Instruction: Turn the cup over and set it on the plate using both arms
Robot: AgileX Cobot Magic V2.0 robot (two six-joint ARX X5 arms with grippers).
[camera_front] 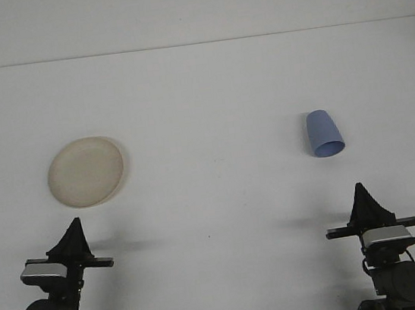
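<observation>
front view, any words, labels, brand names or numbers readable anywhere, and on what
None: no readable text shows anywhere in the front view.
Blue cup: plain, lying on its side, no print visible.
Cream plate: plain, no marking.
White table: bare surface, no label or sign.
Left gripper and right gripper: black, with grey housings below; any lettering there is too small to make out.

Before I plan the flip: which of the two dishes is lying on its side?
The blue cup, on the table's right side ahead of the right arm; its mouth faces the camera. The cream plate lies flat on the left.
</observation>
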